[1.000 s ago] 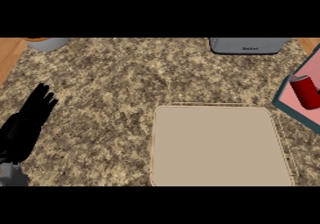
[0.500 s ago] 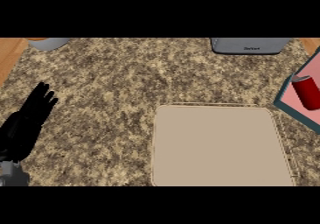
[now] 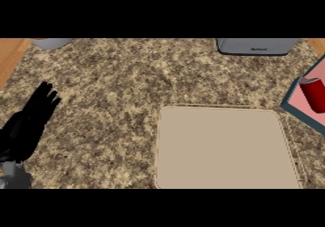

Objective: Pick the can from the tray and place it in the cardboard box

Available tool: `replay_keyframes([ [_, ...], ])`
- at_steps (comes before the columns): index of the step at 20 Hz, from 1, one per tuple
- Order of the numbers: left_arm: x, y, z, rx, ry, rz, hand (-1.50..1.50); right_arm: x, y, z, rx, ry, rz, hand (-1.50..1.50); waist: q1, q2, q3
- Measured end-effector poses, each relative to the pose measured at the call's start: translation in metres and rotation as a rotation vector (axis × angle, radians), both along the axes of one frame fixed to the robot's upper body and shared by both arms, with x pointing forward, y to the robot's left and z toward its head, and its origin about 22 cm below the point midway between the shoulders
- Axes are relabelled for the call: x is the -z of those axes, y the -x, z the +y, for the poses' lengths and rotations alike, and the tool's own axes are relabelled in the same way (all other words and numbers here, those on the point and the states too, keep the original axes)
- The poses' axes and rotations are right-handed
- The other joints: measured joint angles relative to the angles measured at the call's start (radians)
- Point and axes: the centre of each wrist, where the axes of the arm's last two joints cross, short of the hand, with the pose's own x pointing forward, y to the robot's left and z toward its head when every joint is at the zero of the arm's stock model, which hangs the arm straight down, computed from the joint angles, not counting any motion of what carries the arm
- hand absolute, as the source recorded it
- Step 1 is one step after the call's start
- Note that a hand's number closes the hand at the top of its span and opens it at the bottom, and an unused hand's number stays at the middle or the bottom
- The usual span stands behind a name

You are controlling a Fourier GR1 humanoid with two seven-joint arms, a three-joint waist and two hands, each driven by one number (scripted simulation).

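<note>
A red can lies on the pink tray with a teal rim at the right edge of the head view. The tan cardboard box sits open on the counter in the lower middle, left of the tray. My left hand rests at the left edge, black fingers straight and pointing up, holding nothing. It is far from both the can and the box. My right hand does not show.
A grey appliance stands at the back right of the speckled counter. A grey object sits at the back left corner. Wooden floor shows beyond the counter's left edge.
The view has shifted slightly, so the can and tray sit a little further toward the right edge. The left hand has stayed where it was.
</note>
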Motion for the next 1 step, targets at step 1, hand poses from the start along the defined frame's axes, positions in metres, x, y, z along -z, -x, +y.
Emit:
replay_keyframes([
  [1, -0.0017, 0.0004, -0.0014, 0.004, -0.001, -0.002, 0.00, 0.0011, 0.0044, -0.0024, 0.006, 0.005, 0.002, -1.50, 0.001, 0.000, 0.000],
])
